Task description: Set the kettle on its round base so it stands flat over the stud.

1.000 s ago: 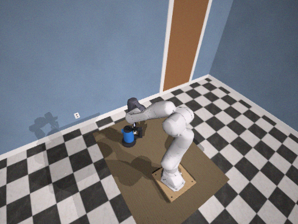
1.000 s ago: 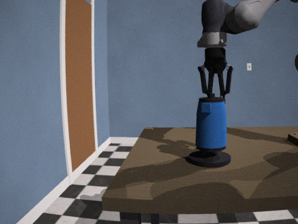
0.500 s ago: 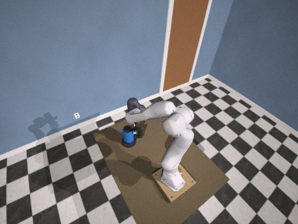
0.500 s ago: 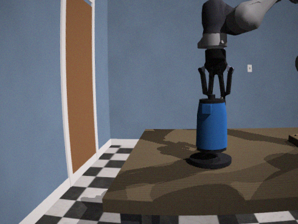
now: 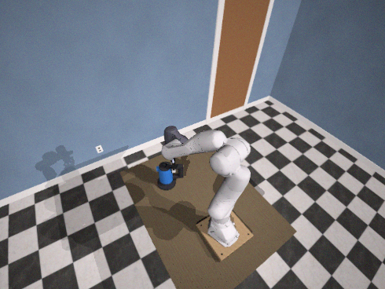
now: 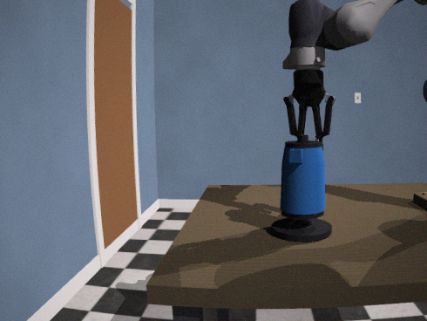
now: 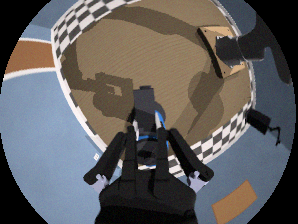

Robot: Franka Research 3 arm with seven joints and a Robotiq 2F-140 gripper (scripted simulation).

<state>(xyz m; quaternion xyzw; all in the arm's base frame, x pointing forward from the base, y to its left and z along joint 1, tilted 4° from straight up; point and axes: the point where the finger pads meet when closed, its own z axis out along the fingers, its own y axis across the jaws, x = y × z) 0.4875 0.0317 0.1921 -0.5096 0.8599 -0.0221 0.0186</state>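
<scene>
The blue kettle [image 5: 165, 173] stands upright over its dark round base [image 5: 166, 185] at the far left part of the table. In the exterior view the kettle [image 6: 302, 180] sits centred over the base [image 6: 301, 228], with its dark bottom ring a little above the disk; they do not touch. My gripper [image 6: 308, 137] comes straight down from above and is shut on the kettle's handle, which the blue body hides in this view. In the wrist view the kettle [image 7: 148, 119] shows between my fingers.
The arm's own wooden mounting plate [image 5: 224, 235] lies at the near side of the brown table. The table's edge [image 6: 279, 290] runs close in front of the base. A checkered floor surrounds the table, and an orange door panel [image 5: 240, 55] is in the far wall.
</scene>
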